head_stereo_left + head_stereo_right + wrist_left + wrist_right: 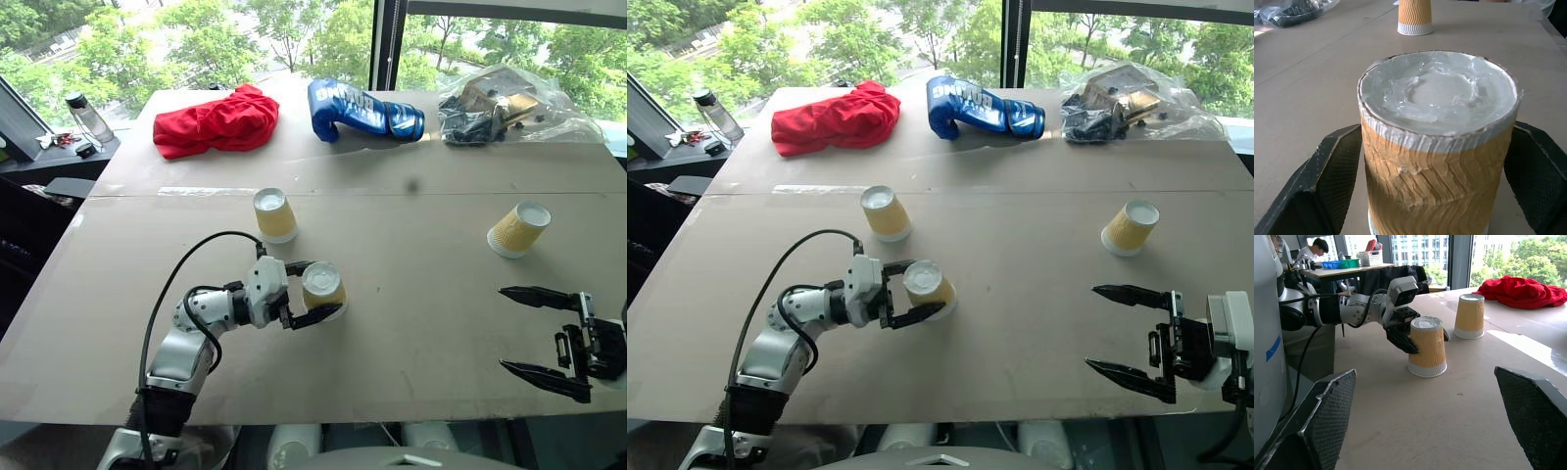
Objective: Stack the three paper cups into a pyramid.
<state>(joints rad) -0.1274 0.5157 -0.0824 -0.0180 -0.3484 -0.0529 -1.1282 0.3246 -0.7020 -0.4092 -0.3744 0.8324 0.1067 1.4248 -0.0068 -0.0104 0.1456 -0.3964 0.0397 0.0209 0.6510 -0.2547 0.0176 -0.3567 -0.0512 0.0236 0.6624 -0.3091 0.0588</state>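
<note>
Three paper cups stand upside down on the brown table [411, 323], white bases up. One cup [274, 215] is at mid-left. A second cup [323, 277] is just in front of it, with my left gripper [326, 289] open around its ribbed wall; the black fingers [1332, 186] are on both sides. The third cup [519, 230] stands apart at the right. My right gripper [502, 328] hovers open and empty near the front right edge, pointing left, well short of the third cup. No cup rests on another.
Along the far edge lie a red cloth [216, 120], a blue boxing glove [362, 110] and a clear plastic bag of dark items [509, 106]. A bottle [88, 117] stands on a side surface at far left. A person [1317, 247] sits at a desk beyond.
</note>
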